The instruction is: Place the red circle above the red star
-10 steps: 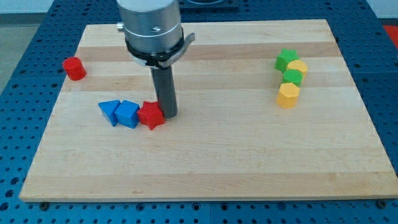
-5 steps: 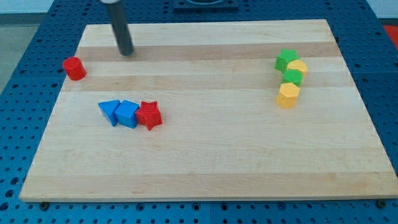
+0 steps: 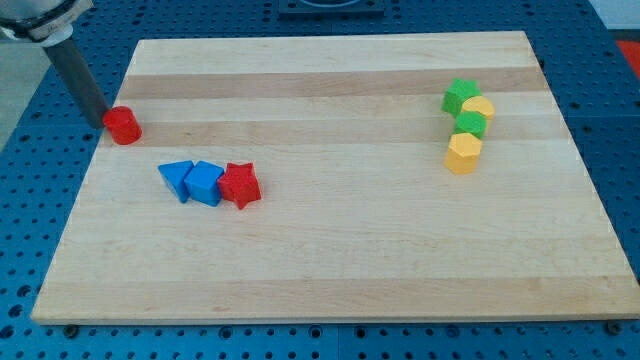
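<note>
Red circle (image 3: 124, 126) is what we have to shift, and it sits near the board's left edge, well apart from its goal. Going from the view's bottom upward, the near half of the wooden board (image 3: 330, 270) carries nothing. Then comes a row of three touching blocks: a blue triangle (image 3: 177, 178), a blue block (image 3: 205, 184) whose shape we cannot make out, and the red star (image 3: 241, 185) at the row's right end. Farther up and to the left lies the red circle, with our tip (image 3: 98, 121) just at its left side, touching or nearly so. On the view's right, a column holds a yellow hexagon (image 3: 462, 153), a green block (image 3: 470, 124), a yellow round block (image 3: 480, 108) and a green star (image 3: 459, 95).

We have no fingers to open or close; the rod only pushes. We judge that the push has already begun: the next move calls for driving the circle rightward until it lies straight above the star, clear of the blue blocks. No writing or labels can be read.
</note>
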Tool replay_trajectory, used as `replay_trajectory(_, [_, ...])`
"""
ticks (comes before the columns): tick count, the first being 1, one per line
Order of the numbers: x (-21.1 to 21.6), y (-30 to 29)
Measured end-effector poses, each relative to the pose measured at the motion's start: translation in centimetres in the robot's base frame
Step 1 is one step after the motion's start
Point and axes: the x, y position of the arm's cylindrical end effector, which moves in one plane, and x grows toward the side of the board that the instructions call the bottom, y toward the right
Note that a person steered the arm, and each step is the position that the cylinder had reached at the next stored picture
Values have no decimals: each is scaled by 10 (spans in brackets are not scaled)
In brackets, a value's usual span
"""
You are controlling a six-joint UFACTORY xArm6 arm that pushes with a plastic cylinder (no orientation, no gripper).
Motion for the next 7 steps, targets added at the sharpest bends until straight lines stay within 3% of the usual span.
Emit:
replay_trajectory(3, [1, 0])
replay_trajectory(5, [11, 76])
replay_trajectory(7, [11, 77])
